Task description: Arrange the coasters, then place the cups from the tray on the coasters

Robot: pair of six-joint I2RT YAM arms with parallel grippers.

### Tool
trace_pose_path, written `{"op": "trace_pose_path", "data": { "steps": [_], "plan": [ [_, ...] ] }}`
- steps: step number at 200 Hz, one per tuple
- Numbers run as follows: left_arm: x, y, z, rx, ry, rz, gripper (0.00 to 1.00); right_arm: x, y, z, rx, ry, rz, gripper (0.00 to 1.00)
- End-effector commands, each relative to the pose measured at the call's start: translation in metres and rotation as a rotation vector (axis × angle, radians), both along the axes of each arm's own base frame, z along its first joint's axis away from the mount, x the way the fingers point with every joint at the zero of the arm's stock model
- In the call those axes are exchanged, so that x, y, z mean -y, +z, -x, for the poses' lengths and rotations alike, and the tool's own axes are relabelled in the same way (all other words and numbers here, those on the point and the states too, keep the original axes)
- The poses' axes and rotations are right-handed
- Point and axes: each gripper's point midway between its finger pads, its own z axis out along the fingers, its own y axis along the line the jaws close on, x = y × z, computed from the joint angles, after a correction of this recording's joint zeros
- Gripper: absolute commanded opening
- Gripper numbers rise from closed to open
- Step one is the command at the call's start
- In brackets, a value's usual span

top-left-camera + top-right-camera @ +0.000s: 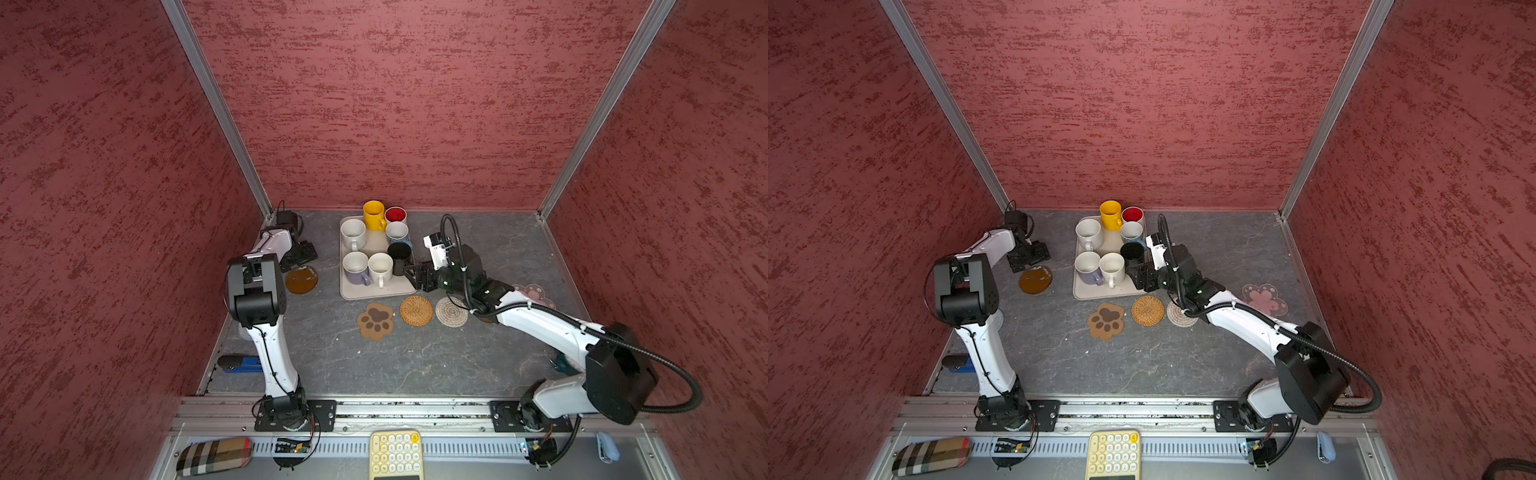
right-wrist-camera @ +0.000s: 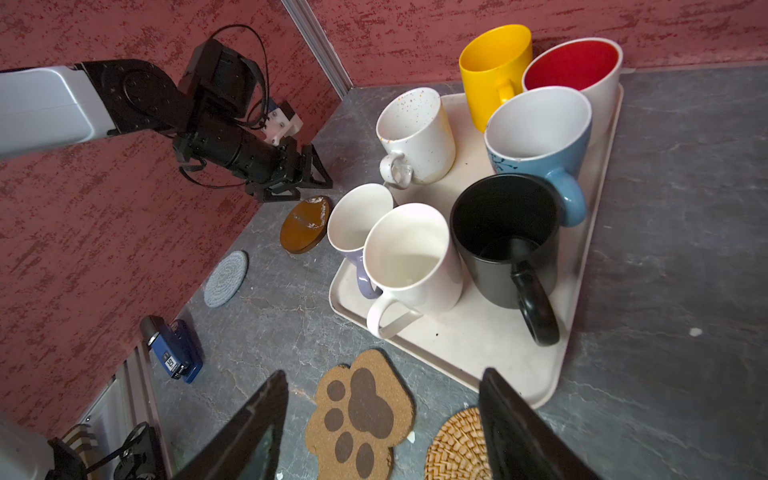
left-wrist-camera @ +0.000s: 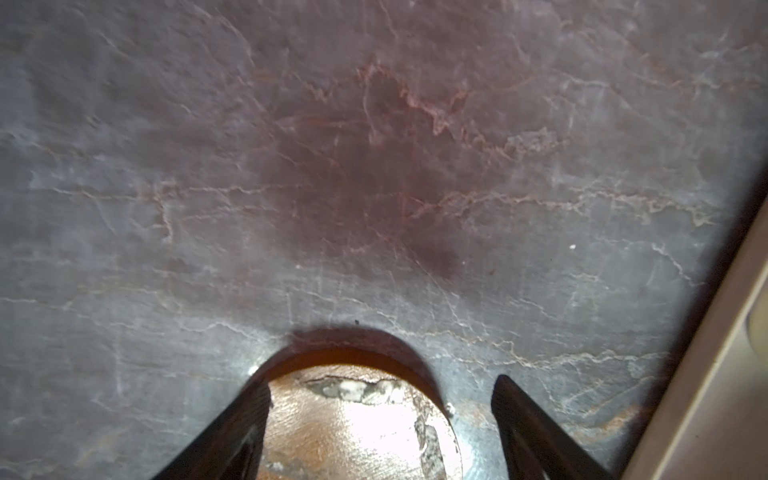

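Note:
The cream tray (image 1: 376,294) holds several cups: yellow (image 1: 373,214), red-inside (image 1: 395,215), light blue (image 2: 540,137), black (image 2: 505,241) and three pale ones. My right gripper (image 2: 384,374) hangs open and empty by the tray's near right corner, beside the black cup, above the paw coaster (image 2: 359,415) and the rattan coaster (image 1: 416,310). Left of the tray, my left gripper (image 3: 380,380) stands open over the amber disc coaster (image 3: 353,432), which lies flat on the table. The whitish woven (image 1: 451,311), pink flower (image 1: 1264,299) and grey woven (image 2: 226,278) coasters lie apart from one another.
A blue stapler-like object (image 2: 176,351) lies by the left wall near the left arm. The red walls close the table on three sides. A yellow calculator (image 1: 395,455) and a plaid case (image 1: 214,455) sit on the front ledge below the rail.

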Motion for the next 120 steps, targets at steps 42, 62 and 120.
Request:
{"op": "trace_pose_path", "data": {
  "steps": [42, 62, 120],
  "plan": [
    [-0.006, -0.011, -0.004, -0.041, -0.018, 0.003, 0.85, -0.021, 0.012, -0.016, 0.033, 0.038, -0.019, 0.73],
    [-0.005, -0.016, -0.003, -0.053, -0.017, 0.002, 0.84, -0.022, 0.014, -0.016, 0.035, 0.041, -0.020, 0.73],
    [-0.004, -0.029, 0.005, -0.081, -0.006, 0.007, 0.83, -0.017, 0.013, -0.011, 0.033, 0.035, -0.017, 0.73]
  ]
}}
